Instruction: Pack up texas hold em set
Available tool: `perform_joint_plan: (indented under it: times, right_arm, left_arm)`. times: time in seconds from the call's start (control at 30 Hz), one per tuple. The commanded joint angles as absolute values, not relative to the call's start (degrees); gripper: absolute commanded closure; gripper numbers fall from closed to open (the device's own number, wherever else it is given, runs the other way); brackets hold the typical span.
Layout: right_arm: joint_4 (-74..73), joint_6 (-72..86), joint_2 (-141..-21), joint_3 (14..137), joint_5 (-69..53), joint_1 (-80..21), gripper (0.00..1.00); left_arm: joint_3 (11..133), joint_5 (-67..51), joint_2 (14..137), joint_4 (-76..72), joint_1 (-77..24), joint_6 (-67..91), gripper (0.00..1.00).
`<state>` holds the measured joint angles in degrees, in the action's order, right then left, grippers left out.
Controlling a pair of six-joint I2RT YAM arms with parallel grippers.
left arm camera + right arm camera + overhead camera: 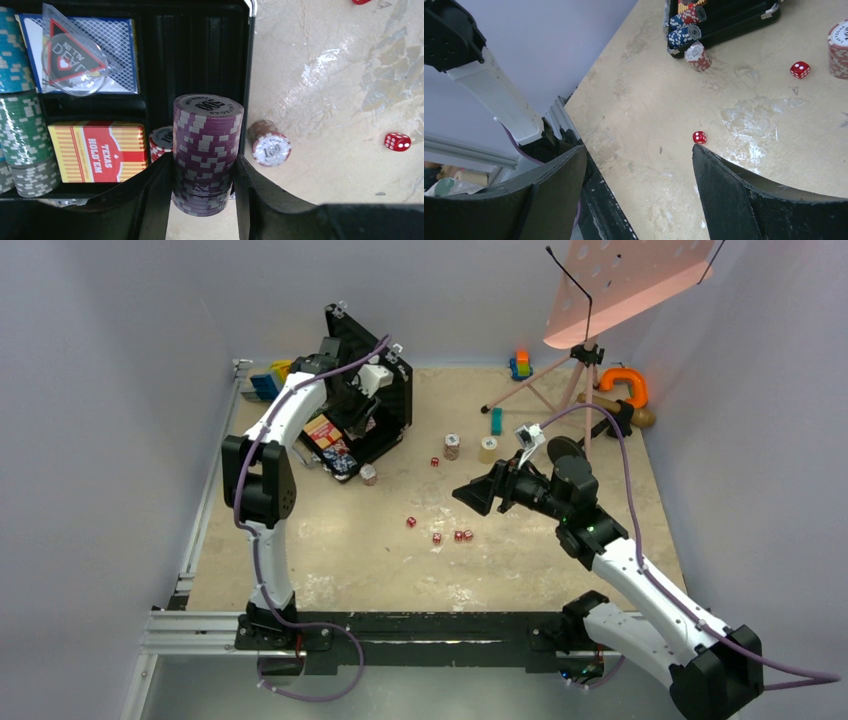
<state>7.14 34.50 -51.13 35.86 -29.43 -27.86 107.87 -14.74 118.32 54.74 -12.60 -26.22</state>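
Chips in a purple stack [207, 145] are clenched between the fingers of the left tool [202, 192], gripped across the sides, which I judge keeps the column from spilling while it is carried. The tool holds it nearly level at the near edge of the open briefcase [200, 50], which sits in the upper left part of the table [330, 580] in the overhead view. An empty ribbed slot [195, 60] in the black lining lies just behind the stack, upper centre of the wrist frame, and looks like the place it is meant for. Already lodged in the case are a green stack [22, 130], a blue deck [117, 60] under a clear dealer button [75, 62], the orange-red card box [97, 152] and a red-and-white stack [162, 142]. A brown stack [270, 142] stands upright on the table just beside the case wall, so it has yet to be packed, as do the two other upright stacks [452, 446] and the scattered dice [436, 538] near the middle of the overhead view. The right tool [639, 155] is released, its fingers spread with nothing between them, aimed over the dice, probably ready to collect them.
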Motion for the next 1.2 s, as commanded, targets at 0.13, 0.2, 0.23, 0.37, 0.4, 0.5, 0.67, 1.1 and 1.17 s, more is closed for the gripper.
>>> perform_joint_plan:
  times: [0.13,0.2,0.23,0.37,0.4,0.5,0.67,1.1,1.17]
  right_arm:
    - [3.47,31.77,-48.13,36.12,-26.55,-27.96,0.19]
    - [3.19,31.88,-47.81,35.79,-26.29,-28.03,0.19]
    - [3.09,32.00,-47.62,35.64,-26.20,-28.04,0.19]
    - [3.05,32.03,-47.55,35.30,-26.01,-27.99,0.20]
    - [3.07,32.07,-47.60,35.35,-25.96,-28.02,0.20]
    - [3.08,32.17,-47.95,35.63,-26.08,-28.03,0.20]
    - [2.73,32.07,-47.77,35.50,-26.02,-27.99,0.20]
    - [2.99,32.33,-47.54,34.89,-25.52,-28.03,0.20]
    - [2.99,32.40,-47.47,34.84,-25.53,-28.03,0.20]
  left_arm:
    - [117.41,-16.87,124.88,57.21,-12.15,-28.53,1.00]
    - [118.08,-17.49,125.79,57.05,-12.13,-28.56,1.00]
    - [118.39,-17.35,126.11,57.13,-12.13,-28.52,1.00]
    - [118.54,-17.07,126.99,56.73,-12.13,-28.63,1.00]
    - [118.55,-16.93,127.26,56.52,-12.13,-28.69,1.00]
    - [118.86,-15.96,128.42,56.12,-12.13,-29.08,1.00]
    - [119.79,-14.62,129.86,55.95,-11.96,-29.59,1.00]
    - [118.01,-13.10,130.42,54.60,-10.56,-28.56,0.99]
    - [118.00,-13.06,130.64,54.64,-10.55,-28.25,0.96]
